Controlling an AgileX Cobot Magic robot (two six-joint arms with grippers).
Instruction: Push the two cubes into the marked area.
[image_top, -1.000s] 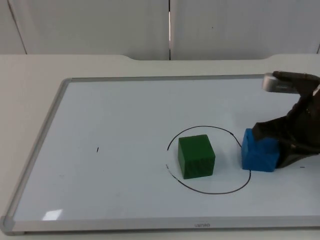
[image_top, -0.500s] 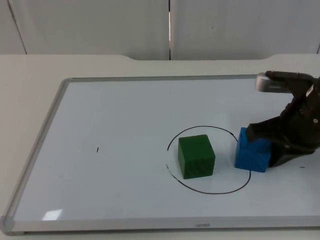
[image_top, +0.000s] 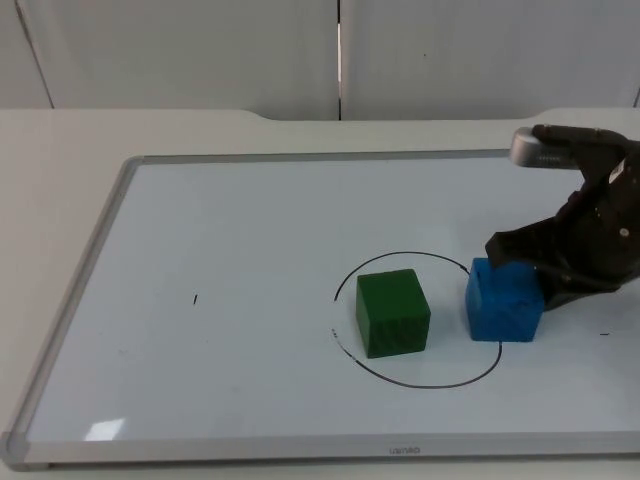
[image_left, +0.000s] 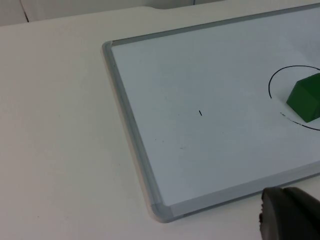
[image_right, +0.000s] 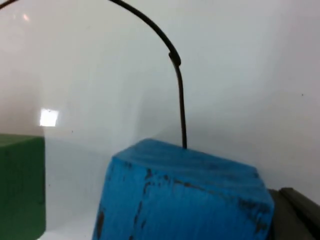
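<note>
A green cube (image_top: 392, 312) stands inside the black drawn circle (image_top: 420, 384) on the whiteboard. A blue cube (image_top: 504, 300) sits on the circle's right edge, straddling the line. My right gripper (image_top: 560, 272) presses against the blue cube's right side, low over the board. In the right wrist view the blue cube (image_right: 185, 195) is very close, with the circle line (image_right: 180, 100) running behind it and the green cube (image_right: 20, 185) beside it. My left gripper (image_left: 287, 215) waits off the board near its front left corner; the green cube (image_left: 306, 97) is far from it.
The whiteboard's grey frame (image_top: 90, 270) lies on the white table, with its front left corner (image_left: 160, 212) near the left gripper. A small black mark (image_top: 195, 299) is on the board's left half. The grey partition wall (image_top: 200, 50) stands behind.
The right gripper has moved left and slid the blue cube with it, a little further over the circle's right edge. The green cube has stayed put.
</note>
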